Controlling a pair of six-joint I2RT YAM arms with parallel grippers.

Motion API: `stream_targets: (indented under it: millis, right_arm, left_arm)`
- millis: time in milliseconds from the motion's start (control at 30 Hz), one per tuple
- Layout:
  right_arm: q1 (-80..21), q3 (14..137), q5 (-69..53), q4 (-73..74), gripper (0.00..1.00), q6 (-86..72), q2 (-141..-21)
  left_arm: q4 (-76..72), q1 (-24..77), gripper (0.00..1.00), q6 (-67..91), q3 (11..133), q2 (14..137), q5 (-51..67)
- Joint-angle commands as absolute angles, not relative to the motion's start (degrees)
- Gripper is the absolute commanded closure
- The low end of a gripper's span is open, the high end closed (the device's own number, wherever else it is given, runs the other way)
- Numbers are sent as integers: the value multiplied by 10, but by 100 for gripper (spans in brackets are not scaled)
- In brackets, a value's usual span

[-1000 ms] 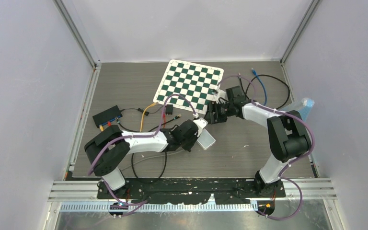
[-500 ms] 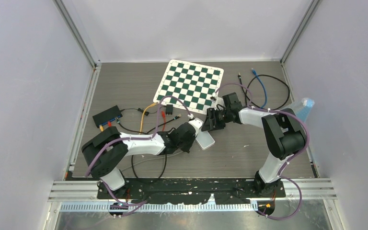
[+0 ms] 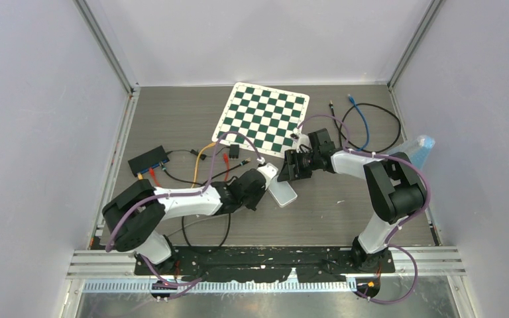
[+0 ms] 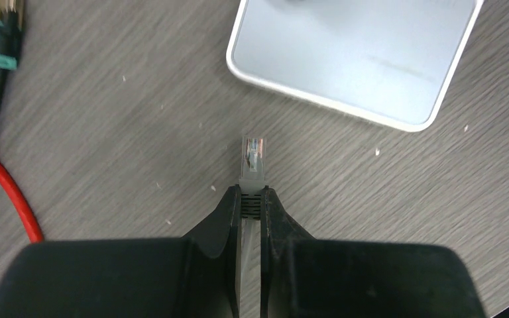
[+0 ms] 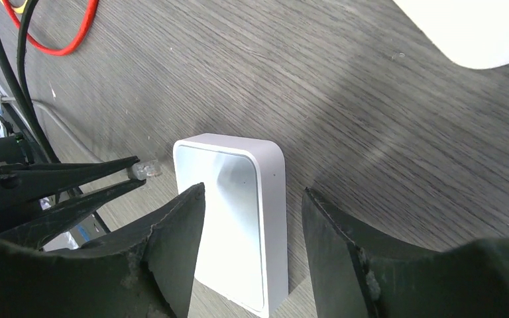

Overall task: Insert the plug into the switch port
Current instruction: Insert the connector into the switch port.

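**Fingers.** The left gripper (image 4: pixel 252 196) is closed down to a narrow slit on the rear of the plug (image 4: pixel 252 158). The clear connector sticks out forward just above the surface (image 4: pixel 106 132). The right gripper (image 5: pixel 253 196) stands open astride the switch (image 5: pixel 228 173), one finger on each long side. It has no firm hold, and contact on the right side is not evident.

**Task item.** The plug is near one rounded edge of the white switch, not touching it, tip towards the casing. No port shows in any view, so which face carries the ports cannot be told.

**Risks.**
- The switch lies loose. Pushing the plug in before the right fingers close would likely slide or turn it.
- Only the tail of the plug is pinched, so a slight angle error at the port could pivot it or pull it out of the grip.
- The latch orientation relative to the port is unconfirmed, and a reversed plug would jam.
- Both arms work close together, so finger collision is possible.

**Containers.** A translucent blue-tinted object (image 3: pixel 419 148) sits at the right edge. Its nature and contents cannot be determined.
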State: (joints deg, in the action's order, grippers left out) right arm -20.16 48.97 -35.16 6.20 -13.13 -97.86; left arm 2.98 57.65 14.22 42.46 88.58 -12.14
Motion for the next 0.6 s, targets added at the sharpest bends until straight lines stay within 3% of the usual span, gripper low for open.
stream_targets:
  millis: [0,567]
  right_arm:
    - [-202,505,-353,73,37,-112,-967]
    - [-202,516,-374,69,40,-104,-989]
  left_arm:
    - [25,571,100,117,485,909,-116]
    - [73,553,100,118,525,954,-101]
